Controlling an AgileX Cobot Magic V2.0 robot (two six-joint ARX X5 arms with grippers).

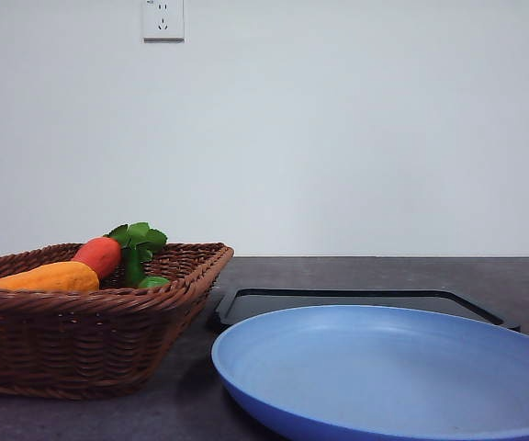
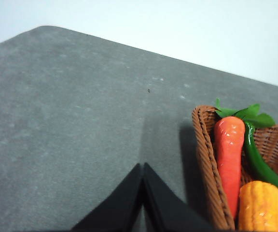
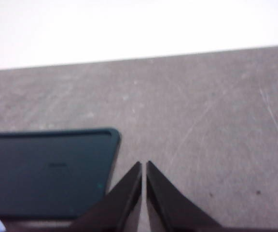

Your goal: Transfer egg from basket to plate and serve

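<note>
Front view puts the round shallow light-blue plate (image 1: 388,372) nearest, at the right, its smooth upturned rim catching a soft sheen and its face bare. To its left sits the wide shallow basket of dark brown woven wicker (image 1: 81,340), with flaring sides and a braided rim, close beside the plate but apart from it. Inside lie an orange-yellow corn-shaped toy (image 1: 49,277), an orange-red carrot-shaped toy (image 1: 99,254) with ruffled green leaves (image 1: 139,237), and a glossy green pepper-shaped toy (image 1: 152,281). The small reddish-brown egg cannot be seen among them; where it lies in the basket, if it does, I cannot tell. Just behind the plate rests a flat black rectangular tray (image 1: 338,301) with a thin raised edge. All of it stands on a dark grey, finely speckled matte tabletop (image 1: 384,274). Farther back rises a plain white wall (image 1: 338,138) with a white power socket (image 1: 163,18) high on the left.

Left wrist view shows the left gripper (image 2: 143,166), its two black pointed fingers pressed together tip to tip with nothing between them, over bare tabletop just beside the basket's corner, where the carrot toy, the green toy and the ribbed corn toy crowd against the weave.

Right wrist view shows the right gripper (image 3: 144,164), its black fingers drawn nearly together, only a hairline gap left and nothing held, over lightly scratched tabletop beside the tray's rounded corner; a sliver of the plate shows at the picture's edge.
</note>
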